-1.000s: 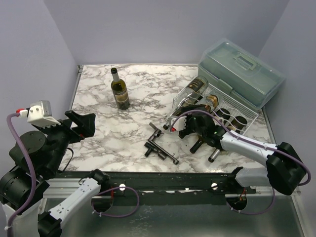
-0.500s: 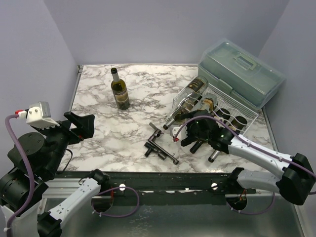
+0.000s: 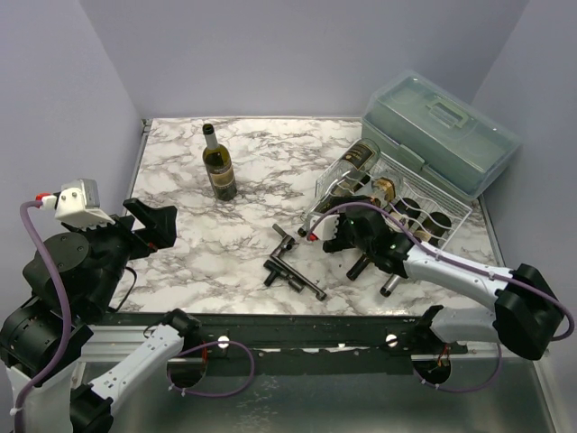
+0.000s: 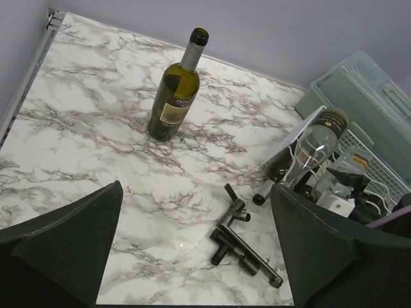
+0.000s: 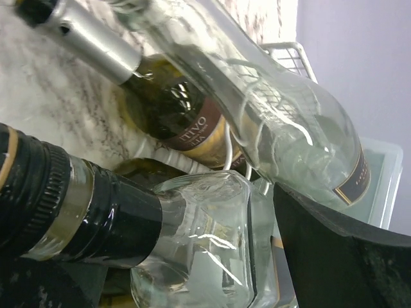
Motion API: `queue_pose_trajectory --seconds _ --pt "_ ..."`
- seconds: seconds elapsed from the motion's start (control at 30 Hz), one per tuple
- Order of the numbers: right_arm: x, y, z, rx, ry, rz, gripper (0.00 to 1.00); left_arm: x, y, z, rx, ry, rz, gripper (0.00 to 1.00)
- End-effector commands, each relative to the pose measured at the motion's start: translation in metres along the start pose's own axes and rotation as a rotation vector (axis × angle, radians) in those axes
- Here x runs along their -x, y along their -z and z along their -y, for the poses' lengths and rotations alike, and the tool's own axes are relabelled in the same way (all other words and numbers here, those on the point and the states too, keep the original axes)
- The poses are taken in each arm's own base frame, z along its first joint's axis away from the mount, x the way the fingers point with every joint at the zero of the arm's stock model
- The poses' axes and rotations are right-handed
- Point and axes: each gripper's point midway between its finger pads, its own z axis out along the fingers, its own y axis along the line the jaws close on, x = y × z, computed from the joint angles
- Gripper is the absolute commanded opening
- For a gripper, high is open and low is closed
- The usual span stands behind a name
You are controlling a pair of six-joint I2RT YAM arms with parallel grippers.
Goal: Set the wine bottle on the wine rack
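A dark green wine bottle (image 3: 219, 170) stands upright at the far left of the marble table; it also shows in the left wrist view (image 4: 174, 96). The silver wire wine rack (image 3: 444, 219) sits at the right and holds several bottles lying down. My right gripper (image 3: 354, 231) is open at the rack's near left corner, over the bottle necks. In the right wrist view, a clear bottle (image 5: 225, 244) with a black cap lies crosswise between its fingers (image 5: 340, 256). My left gripper (image 3: 153, 224) is open and empty at the near left, well short of the standing bottle.
A translucent grey-green lidded box (image 3: 442, 131) stands behind the rack. A black metal tool (image 3: 293, 266) lies on the table in front of the rack, also seen in the left wrist view (image 4: 247, 240). Purple walls close in the table.
My right gripper drew back towards the near right, then returned to the rack's corner. My left arm shifted slightly. The standing bottle has not moved.
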Motion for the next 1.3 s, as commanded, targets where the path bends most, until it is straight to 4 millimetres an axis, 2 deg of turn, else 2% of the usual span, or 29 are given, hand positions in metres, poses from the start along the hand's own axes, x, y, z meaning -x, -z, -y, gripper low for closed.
queue_pose_trajectory --seconds 0.0,0.13,0.4,0.5,0.63,0.77,0.93,1.13,1.27 --pt "-0.014 -0.005 0.023 -0.141 -0.129 -0.112 1.00 0.003 0.001 0.005 -0.026 0.008 0.005 0.99" --pt "-0.018 -0.004 0.033 -0.195 -0.198 -0.126 1.00 0.005 0.005 0.002 -0.019 0.008 0.016 0.99" --pt "-0.029 -0.002 0.030 -0.171 -0.160 -0.177 1.00 0.003 0.003 0.003 -0.018 0.004 0.004 0.99" --pt "-0.013 0.003 0.027 -0.107 -0.145 -0.090 1.00 0.002 0.002 0.003 -0.020 0.004 0.004 0.99" --pt "0.013 0.016 -0.004 0.080 -0.049 0.067 1.00 0.001 0.001 0.003 -0.020 0.002 0.002 0.99" --pt "0.026 0.025 -0.015 0.125 -0.021 0.148 1.00 0.000 0.000 0.005 -0.028 0.003 -0.004 0.99" --pt "0.028 0.030 -0.013 0.116 -0.018 0.166 1.00 0.000 0.000 0.006 -0.031 0.003 -0.003 0.99" --pt "0.007 0.023 -0.019 0.119 -0.011 0.054 1.00 0.000 0.002 0.005 -0.035 0.009 0.001 0.99" --pt "0.021 0.031 -0.025 0.170 -0.003 0.120 1.00 -0.002 0.001 0.008 -0.049 0.005 -0.012 0.99"
